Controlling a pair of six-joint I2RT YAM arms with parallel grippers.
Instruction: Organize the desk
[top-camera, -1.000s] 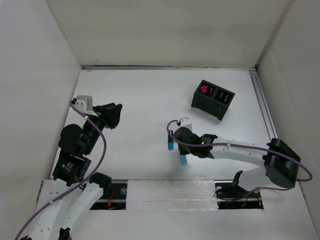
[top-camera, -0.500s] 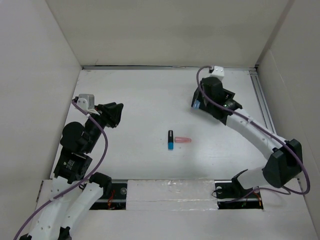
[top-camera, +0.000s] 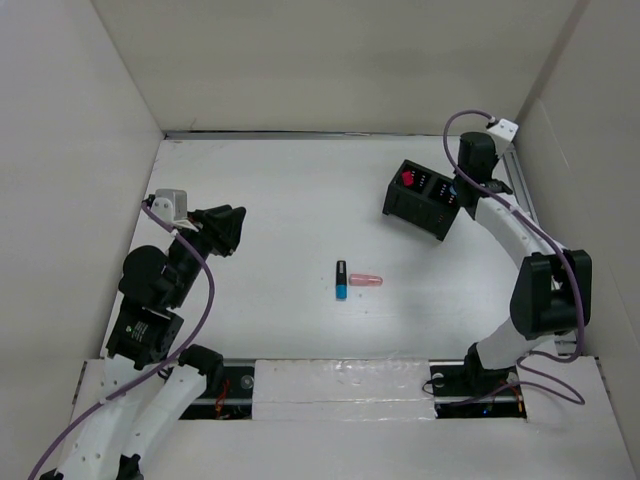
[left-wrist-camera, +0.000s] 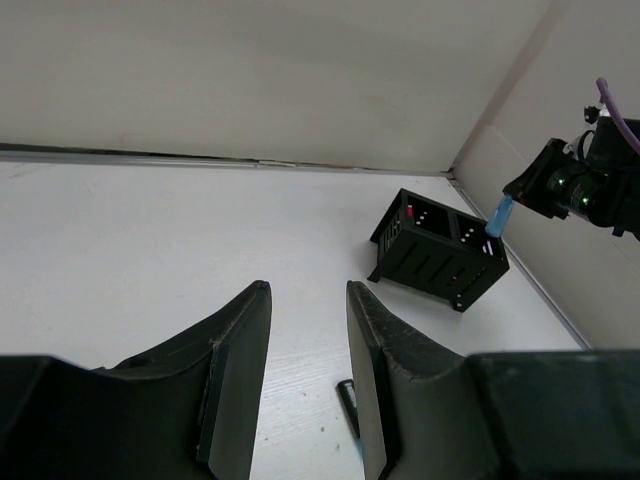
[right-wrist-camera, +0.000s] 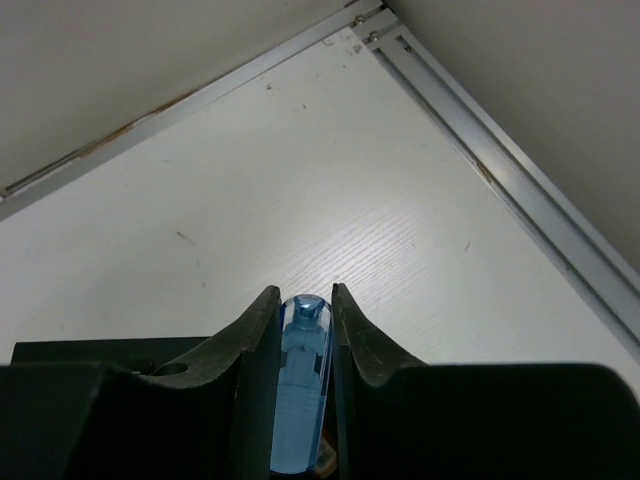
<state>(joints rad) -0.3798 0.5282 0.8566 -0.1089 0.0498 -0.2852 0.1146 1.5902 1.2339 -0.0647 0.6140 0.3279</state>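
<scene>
Change: a second back the right gripper (right-wrist-camera: 303, 295) was down at the loose items near-left of the organizer (top-camera: 425, 200). It has since carried a blue tube (left-wrist-camera: 497, 215) over and now hangs above the organizer's far right end. Jaws narrow, clamped on the tube's sides, with the tube pointing down toward a compartment. Not yet inside.

Judgement: one item lifted, drop-in is the step in hand.

Still loose: black-and-blue marker (top-camera: 341, 281) and pink stub (top-camera: 366, 280), side by side, well near-left of the organizer. A red thing (top-camera: 408, 178) sits in the organizer's left compartment.

Left gripper (left-wrist-camera: 307, 300): far left of the organizer, unmoved. Jaws a little apart, nothing between them.

Desk (top-camera: 280, 200): matte white, under everything, the organizer on its far right part. A metal rail (top-camera: 525, 220) runs just right of the organizer. White wall panels close off three sides.
</scene>
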